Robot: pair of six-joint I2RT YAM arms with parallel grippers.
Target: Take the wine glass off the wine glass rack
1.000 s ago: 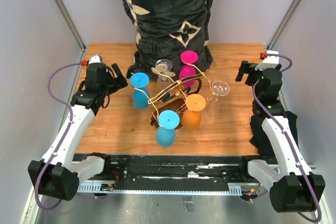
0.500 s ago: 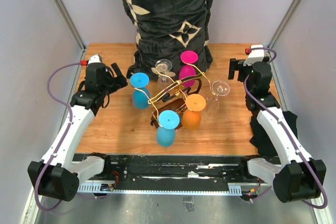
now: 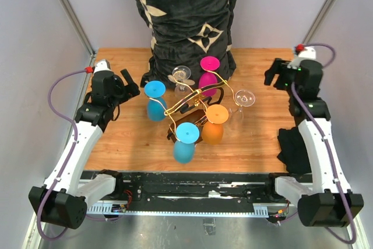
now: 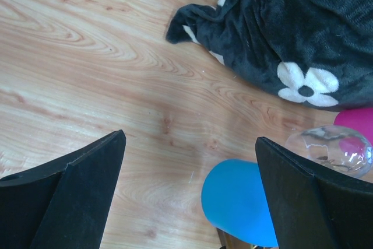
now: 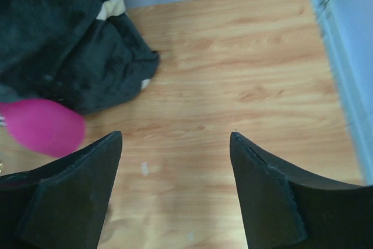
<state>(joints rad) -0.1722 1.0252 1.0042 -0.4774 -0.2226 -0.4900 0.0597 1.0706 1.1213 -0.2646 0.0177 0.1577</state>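
From bases at the bench's (image 3: 250,138) near edge, both arms reached forward along its sides, forearms rising to bent wrists. Between them, mid-bench, stood the rack (image 3: 187,102), glasses (image 3: 185,142) hanging on it feet up, none held. Farther back, the left hand (image 3: 129,81) hovered spread and empty near a blue foot, while the right hand (image 3: 273,77), likewise spread, faced inward toward the dark cloth (image 3: 186,21).

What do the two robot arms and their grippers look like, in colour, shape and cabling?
Both the left arm and the right arm have white link shells between black joint housings. A purple cable loops along each, ending in a small red connector near the wrist. The left gripper and right gripper carry matte black, wedge-shaped fingers.
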